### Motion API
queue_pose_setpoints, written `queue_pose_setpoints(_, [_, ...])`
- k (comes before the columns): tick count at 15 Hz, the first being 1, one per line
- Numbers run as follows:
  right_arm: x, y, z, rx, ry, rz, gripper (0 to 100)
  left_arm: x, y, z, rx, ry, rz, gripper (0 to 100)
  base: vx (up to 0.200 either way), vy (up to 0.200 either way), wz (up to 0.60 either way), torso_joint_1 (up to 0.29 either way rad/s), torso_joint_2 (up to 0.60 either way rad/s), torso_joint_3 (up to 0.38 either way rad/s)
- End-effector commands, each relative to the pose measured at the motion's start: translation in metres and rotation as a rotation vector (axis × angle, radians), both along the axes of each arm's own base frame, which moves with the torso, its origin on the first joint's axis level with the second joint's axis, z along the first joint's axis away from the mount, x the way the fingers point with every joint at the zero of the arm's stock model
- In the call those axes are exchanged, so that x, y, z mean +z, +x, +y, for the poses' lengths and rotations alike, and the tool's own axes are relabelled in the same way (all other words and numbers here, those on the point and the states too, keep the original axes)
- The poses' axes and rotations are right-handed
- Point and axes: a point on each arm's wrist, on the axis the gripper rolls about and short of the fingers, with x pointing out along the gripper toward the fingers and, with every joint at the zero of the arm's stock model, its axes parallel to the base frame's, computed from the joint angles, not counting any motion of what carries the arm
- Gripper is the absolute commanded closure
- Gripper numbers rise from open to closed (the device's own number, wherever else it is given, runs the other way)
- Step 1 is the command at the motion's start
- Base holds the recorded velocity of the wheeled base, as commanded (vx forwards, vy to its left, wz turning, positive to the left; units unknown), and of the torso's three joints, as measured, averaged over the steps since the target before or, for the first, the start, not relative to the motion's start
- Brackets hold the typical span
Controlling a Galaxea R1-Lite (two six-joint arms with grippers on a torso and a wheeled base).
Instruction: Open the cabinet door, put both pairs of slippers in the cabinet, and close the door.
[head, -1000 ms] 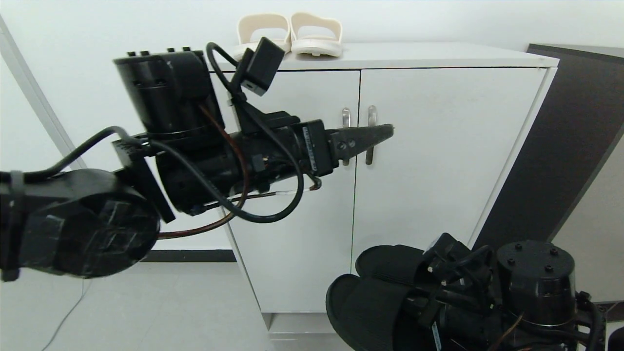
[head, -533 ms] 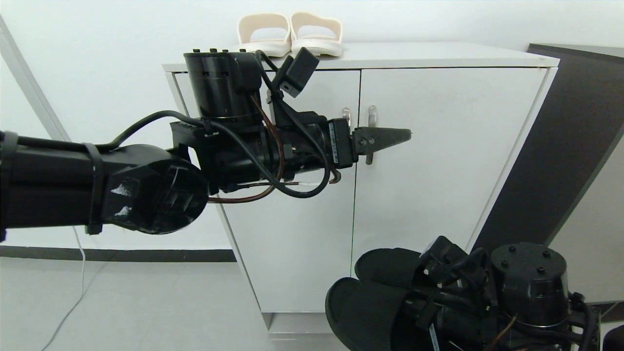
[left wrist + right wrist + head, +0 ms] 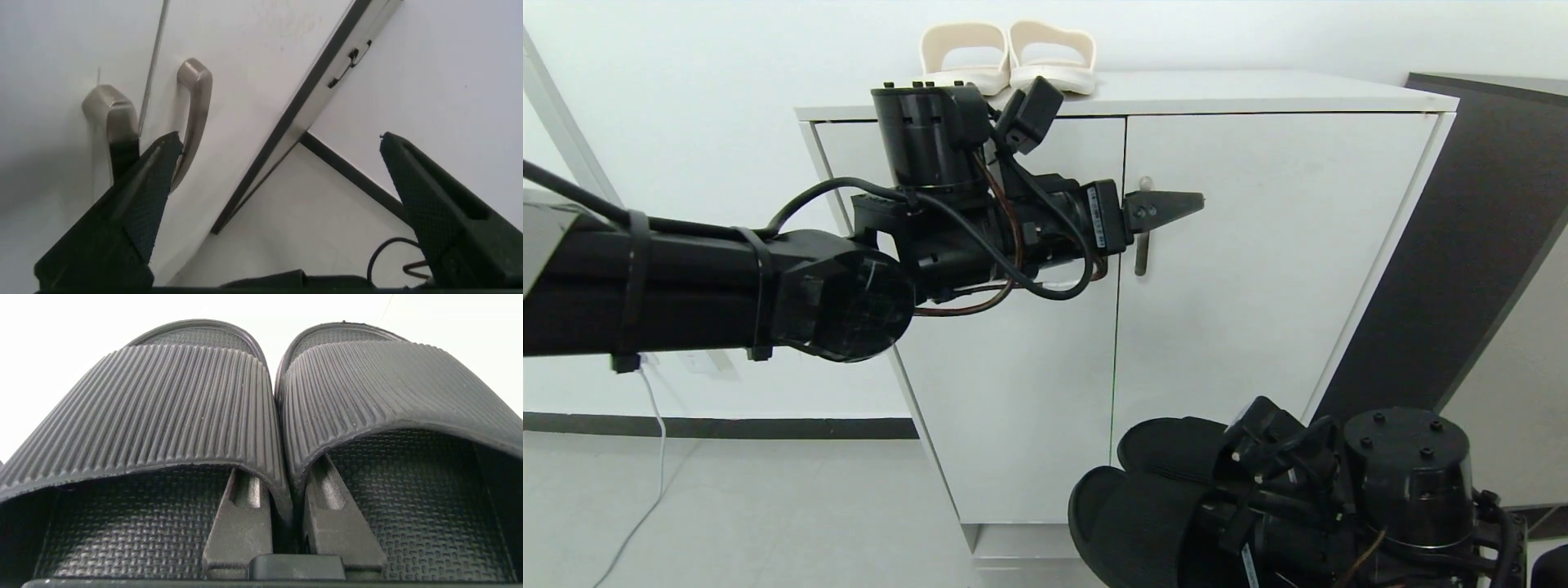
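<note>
The white cabinet (image 3: 1258, 269) stands with both doors shut. A cream pair of slippers (image 3: 1009, 55) rests on its top. My left gripper (image 3: 1176, 202) is open, side-on in front of the upper end of the right door's metal handle (image 3: 1142, 249). In the left wrist view the left gripper (image 3: 279, 139) is spread wide, with both handles (image 3: 192, 106) beside one finger (image 3: 131, 212) and nothing between the fingers. My right gripper (image 3: 282, 469) is shut on the black pair of slippers (image 3: 1160, 498), pinching their adjoining straps (image 3: 270, 400), low in front of the cabinet.
A dark panel (image 3: 1462, 245) leans behind the cabinet's right side. A white wall (image 3: 686, 122) and grey floor (image 3: 768, 506) lie to the left, with a thin cable (image 3: 654, 457) hanging down to the floor.
My left arm has reached farther toward the cabinet, and its gripper moved right and then forward to the top of the right door's handle. The right gripper with the black slippers barely moved.
</note>
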Motion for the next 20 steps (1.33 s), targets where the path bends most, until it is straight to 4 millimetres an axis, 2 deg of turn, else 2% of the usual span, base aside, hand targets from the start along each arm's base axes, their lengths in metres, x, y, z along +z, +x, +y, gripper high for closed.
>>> queue_pose_setpoints(1, [0.0, 0.0, 0.0, 0.0, -0.001, 0.001, 100, -0.003, 0.006, -0.003, 0.023, -0.001, 0.0, 0, 0.0, 0.0, 0.0, 0.0, 0.0, 0.0])
queue_pose_setpoints(11, [-0.003, 0.0, 0.0, 0.0, -0.008, 0.007, 100, -0.014, 0.015, -0.013, 0.048, 0.014, 0.016, 0, 0.0, 0.0, 0.0, 0.0, 0.0, 0.0])
queue_pose_setpoints(17, [-0.003, 0.0, 0.0, 0.0, -0.009, 0.008, 100, -0.014, 0.018, -0.021, 0.034, 0.008, 0.008, 0, 0.0, 0.0, 0.0, 0.0, 0.0, 0.0])
queue_pose_setpoints(18, [-0.003, 0.0, 0.0, 0.0, -0.009, 0.008, 100, -0.014, 0.018, -0.021, 0.034, 0.007, 0.007, 100, 0.0, 0.0, 0.0, 0.0, 0.0, 0.0])
queue_pose_setpoints(20, [-0.003, -0.001, -0.001, 0.0, -0.01, 0.01, 100, -0.012, 0.017, -0.02, 0.034, 0.005, 0.004, 100, 0.0, 0.0, 0.0, 0.0, 0.0, 0.0])
